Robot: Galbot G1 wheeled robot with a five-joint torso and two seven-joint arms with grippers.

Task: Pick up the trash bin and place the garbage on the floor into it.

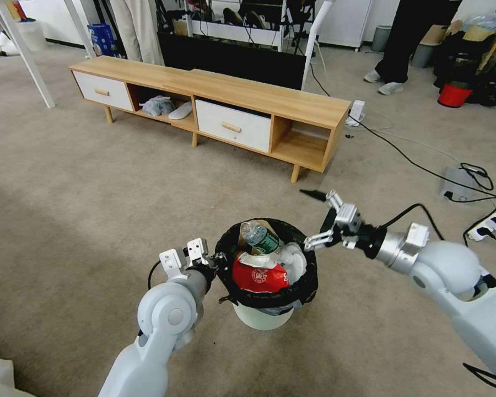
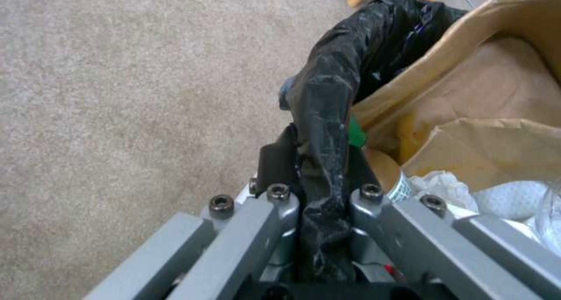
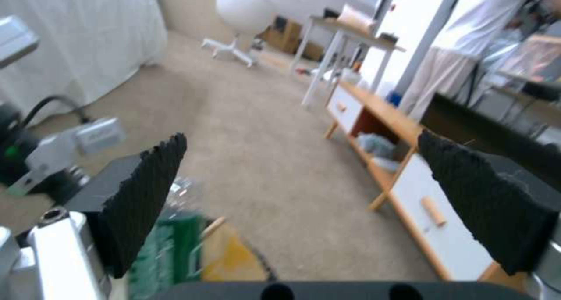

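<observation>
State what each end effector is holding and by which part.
Left end effector grips the trash bin by its bag-covered rim. Right end effector is open, holding nothing.

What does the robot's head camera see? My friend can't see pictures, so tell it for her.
The left gripper holds the black-bagged rim of a small white trash bin, full of garbage: a red wrapper, a green-labelled bottle and brown paper. The right gripper hangs open by the bin's right rim. Beyond, on beige carpet, stands a low wooden TV cabinet.

No lettering can be read; the red packet [image 1: 259, 275] bears only an indistinct round emblem.
</observation>
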